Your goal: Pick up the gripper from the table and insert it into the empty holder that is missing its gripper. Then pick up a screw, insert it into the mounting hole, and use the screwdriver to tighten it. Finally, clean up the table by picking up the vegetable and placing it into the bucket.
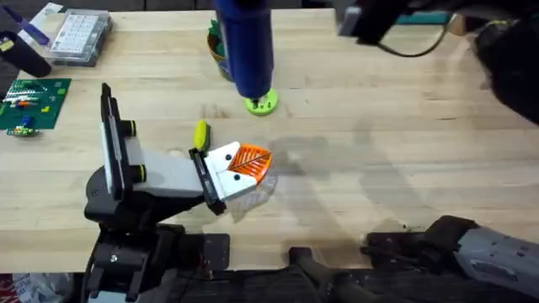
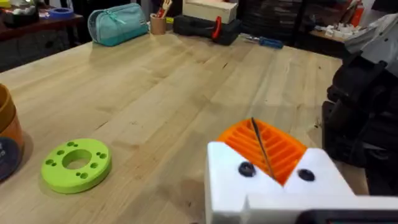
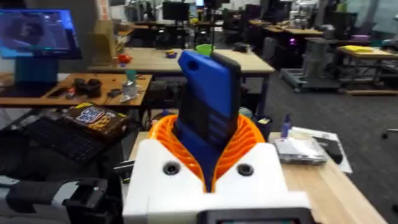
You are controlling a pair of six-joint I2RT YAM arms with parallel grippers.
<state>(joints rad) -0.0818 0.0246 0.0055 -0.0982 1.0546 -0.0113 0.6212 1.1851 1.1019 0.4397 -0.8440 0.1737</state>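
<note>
Clamped between the orange ribbed pads of the white right hand (image 3: 208, 165), the blue pen-shaped powered screwdriver (image 3: 208, 112) is held raised above the wide light wooden plank counter (image 1: 379, 126); overhead its lower end is seen over the flat green ring with holes (image 1: 261, 103). The white left hand (image 1: 244, 168) is held low over the counter, its orange pads closed together. The small oblong yellow vegetable (image 1: 200, 135) lies just beside the left hand. The bucket's orange rim (image 2: 6, 118) is seen near the green ring.
</note>
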